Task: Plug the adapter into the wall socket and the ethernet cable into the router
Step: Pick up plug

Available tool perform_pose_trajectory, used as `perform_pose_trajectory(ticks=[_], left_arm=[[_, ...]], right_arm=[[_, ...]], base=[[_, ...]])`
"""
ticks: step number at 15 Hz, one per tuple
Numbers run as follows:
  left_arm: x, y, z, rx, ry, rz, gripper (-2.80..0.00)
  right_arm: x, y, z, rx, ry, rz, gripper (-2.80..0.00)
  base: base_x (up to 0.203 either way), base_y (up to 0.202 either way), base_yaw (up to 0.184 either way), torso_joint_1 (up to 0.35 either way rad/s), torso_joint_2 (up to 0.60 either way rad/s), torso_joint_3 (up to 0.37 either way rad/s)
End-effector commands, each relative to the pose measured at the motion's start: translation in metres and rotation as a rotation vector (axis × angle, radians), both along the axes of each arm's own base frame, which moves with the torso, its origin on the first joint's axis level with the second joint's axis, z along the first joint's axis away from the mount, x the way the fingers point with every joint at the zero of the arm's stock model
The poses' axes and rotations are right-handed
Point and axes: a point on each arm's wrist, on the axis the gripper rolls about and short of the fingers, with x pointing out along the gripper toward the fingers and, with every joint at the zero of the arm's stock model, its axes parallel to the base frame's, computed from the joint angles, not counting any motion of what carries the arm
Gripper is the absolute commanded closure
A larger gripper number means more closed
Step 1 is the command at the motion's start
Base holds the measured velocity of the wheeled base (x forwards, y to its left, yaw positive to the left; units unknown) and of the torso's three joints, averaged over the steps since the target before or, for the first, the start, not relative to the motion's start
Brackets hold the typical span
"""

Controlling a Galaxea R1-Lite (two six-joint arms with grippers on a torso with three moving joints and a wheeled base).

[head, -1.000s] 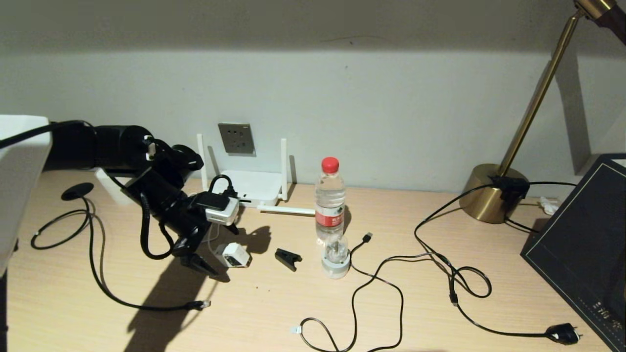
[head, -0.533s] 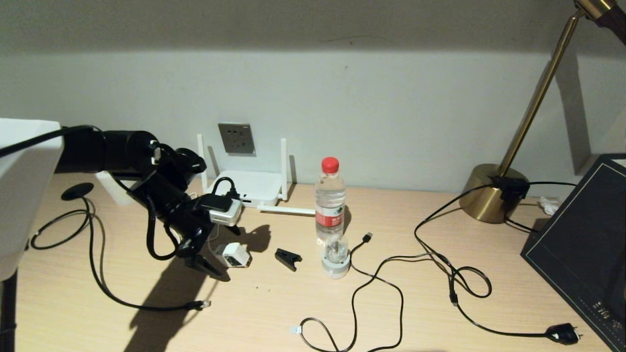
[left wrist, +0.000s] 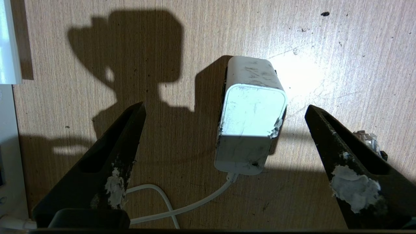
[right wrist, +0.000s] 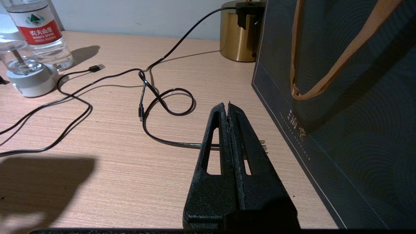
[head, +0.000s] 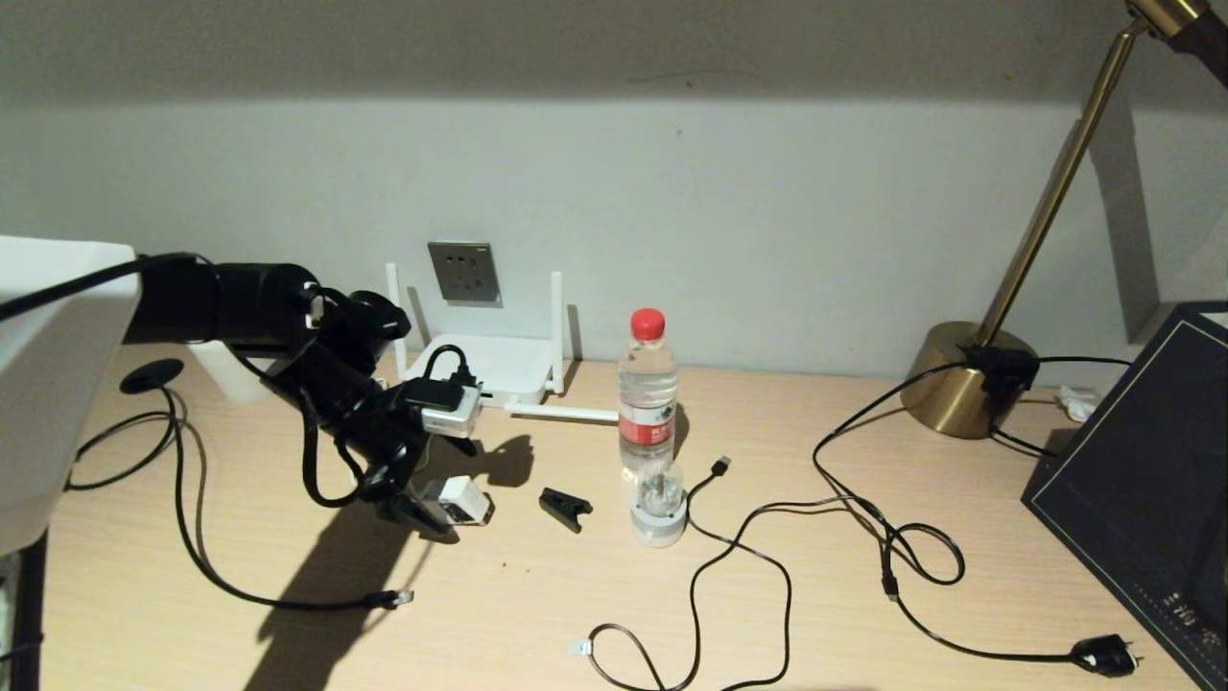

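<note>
The white cube adapter (head: 465, 501) lies on the desk, its thin white cord (left wrist: 182, 208) trailing back under my wrist. My left gripper (head: 419, 511) hangs just above and left of it, open. In the left wrist view the adapter (left wrist: 252, 113) sits between the spread fingers of that gripper (left wrist: 225, 105), touching neither. The grey wall socket (head: 464, 272) is on the wall behind the white router (head: 494, 369). The black ethernet cable (head: 192, 537) loops at the left, its clip end (head: 398, 597) near the front. My right gripper (right wrist: 227, 105) rests shut at the right, holding nothing.
A water bottle (head: 648, 393) and a small clear-domed object (head: 658, 504) stand right of the adapter, with a black clip (head: 564, 507) between. A USB-tipped cable (head: 721, 466), the lamp base (head: 964, 379), a black plug (head: 1103, 655) and a dark bag (head: 1142, 480) fill the right side.
My left arm has shifted right and a little lower, bringing its open fingers closer over the adapter. The adapter and cables have not moved.
</note>
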Motion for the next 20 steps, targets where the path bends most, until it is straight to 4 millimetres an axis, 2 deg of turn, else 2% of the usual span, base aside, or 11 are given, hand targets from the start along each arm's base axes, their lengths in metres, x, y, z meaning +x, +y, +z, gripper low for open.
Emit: perform_pose_trajectory(ticks=[1,20], left_arm=[[-0.0004,0.0001,0.0004,-0.001,0.0,-0.005,-2.8],[0.0014,-0.0074,-0.0091,-0.005,0.018,0.004,-2.8]], right_arm=[[0.0029,0.0,-0.0097,0.0,0.036,0.0,0.0],[0.0028,0.0,-0.0097,0.0,0.035,0.0,0.0]], base=[[0.0,0.0,0.0,0.0,0.0,0.0],[0.0,0.0,0.0,0.0,0.0,0.0]])
